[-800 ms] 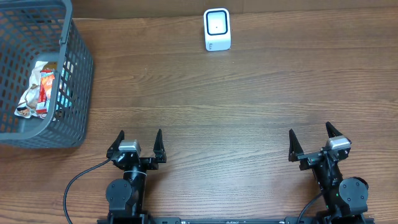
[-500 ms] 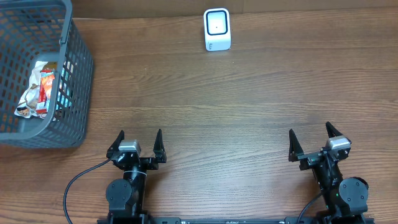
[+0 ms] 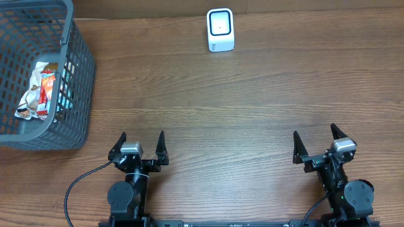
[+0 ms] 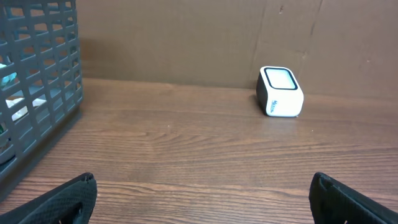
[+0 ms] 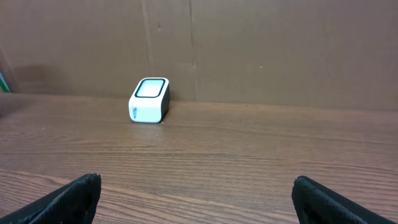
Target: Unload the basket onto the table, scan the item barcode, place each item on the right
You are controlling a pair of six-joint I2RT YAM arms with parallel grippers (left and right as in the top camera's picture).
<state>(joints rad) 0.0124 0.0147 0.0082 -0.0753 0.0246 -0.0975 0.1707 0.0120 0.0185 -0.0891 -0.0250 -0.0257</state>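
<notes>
Wooden surface (image 4: 186,143) with a dark mesh basket (image 4: 43,81) on the left; little white scanner (image 4: 280,92) sits far right, near the brown wall (image 4: 174,37); left end effector (image 4: 204,202) spread wide, fingertips (image 4: 68,198) in the near corners

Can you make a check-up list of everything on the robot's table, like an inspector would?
surface: brown wooden table, bare in the middle.
job's things: white scanner standing at the far edge; grey basket at the far left, with a crinkled packet and something blue inside.
clutter: nothing seen.
grippers: left gripper and right gripper both at the near edge, fingers wide open, holding nothing.
cables: two black cables, one curving away from each gripper.
surroundings: brown cardboard wall behind the table.
</notes>
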